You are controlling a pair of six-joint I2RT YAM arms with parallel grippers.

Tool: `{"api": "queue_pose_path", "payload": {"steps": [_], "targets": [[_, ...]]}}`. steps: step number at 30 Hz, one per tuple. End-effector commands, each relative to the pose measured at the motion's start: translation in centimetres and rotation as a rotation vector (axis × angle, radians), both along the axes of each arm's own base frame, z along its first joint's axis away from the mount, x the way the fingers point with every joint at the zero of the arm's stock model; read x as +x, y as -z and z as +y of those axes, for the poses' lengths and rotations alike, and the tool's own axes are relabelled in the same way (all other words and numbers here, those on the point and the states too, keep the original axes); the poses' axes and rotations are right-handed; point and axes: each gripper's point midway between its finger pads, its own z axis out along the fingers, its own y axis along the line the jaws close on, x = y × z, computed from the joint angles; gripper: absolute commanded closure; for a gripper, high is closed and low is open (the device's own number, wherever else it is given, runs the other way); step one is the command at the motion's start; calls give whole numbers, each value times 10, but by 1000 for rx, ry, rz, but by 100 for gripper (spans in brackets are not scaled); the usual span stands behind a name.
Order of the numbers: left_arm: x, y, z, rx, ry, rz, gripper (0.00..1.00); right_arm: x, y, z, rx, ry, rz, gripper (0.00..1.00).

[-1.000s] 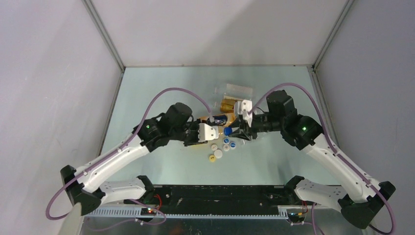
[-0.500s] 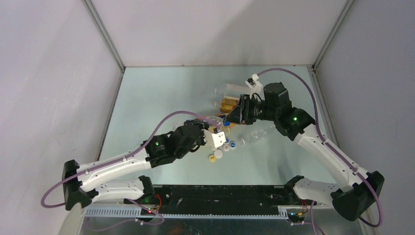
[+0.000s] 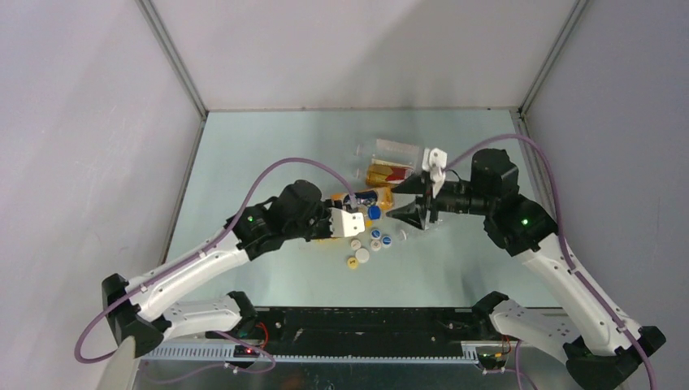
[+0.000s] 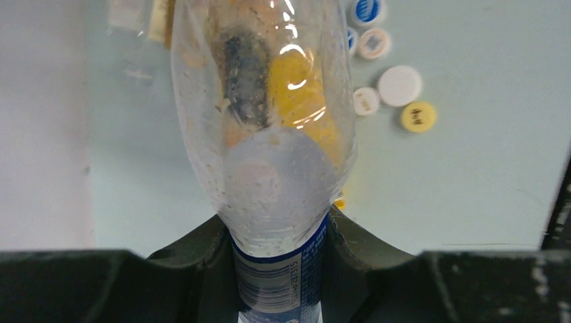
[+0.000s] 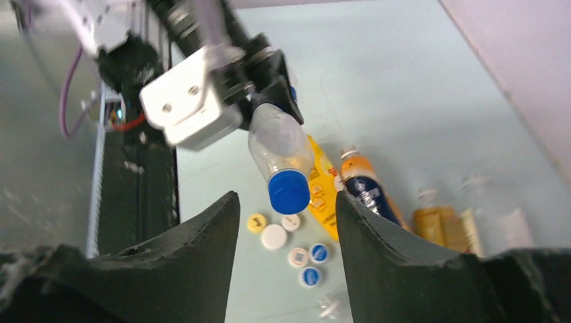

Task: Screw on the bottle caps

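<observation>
My left gripper (image 4: 279, 269) is shut on the blue-labelled waist of a clear bottle (image 4: 269, 134), held above the table. In the right wrist view that bottle (image 5: 277, 145) points at the camera with a blue cap (image 5: 289, 191) on its neck. My right gripper (image 5: 286, 202) is open, its jaws apart on either side of the cap and not touching it. From above, the right gripper (image 3: 404, 207) faces the left gripper (image 3: 348, 210), with the blue cap (image 3: 374, 213) between them. Loose bottle caps (image 3: 370, 244) lie on the table below: yellow (image 5: 256, 222), white (image 5: 273, 236) and blue (image 5: 319, 252).
Other bottles lie in a heap behind the caps: an orange-yellow one (image 5: 322, 185), an orange one with a dark-blue label (image 5: 367, 188), a gold one (image 5: 438, 222) and clear ones (image 3: 394, 150). Grey walls close in the table at the left, right and back.
The right gripper has opened. It swung to the back by the heap, then returned in front of the blue cap. The left arm dipped toward the loose caps and came back up with the bottle.
</observation>
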Motion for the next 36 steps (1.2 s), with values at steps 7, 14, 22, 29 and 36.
{"api": "queue_pose_path", "payload": {"steps": [7, 14, 22, 29, 36], "targets": [[-47, -8, -30, -90, 231, 275, 95, -38, 31, 1, -134, -388, -387, 45], [-48, -14, -36, -113, 248, 284, 95, -46, 51, 5, -198, -432, -363, 49], [-48, -17, -40, -122, 255, 289, 94, -43, 61, 4, -251, -417, -347, 57], [-49, -25, -48, -164, 270, 296, 94, -39, 71, 9, -286, -395, -309, 70], [-34, -37, -54, -238, 208, 227, 94, -25, 68, 24, -213, -189, -44, 100]]}}
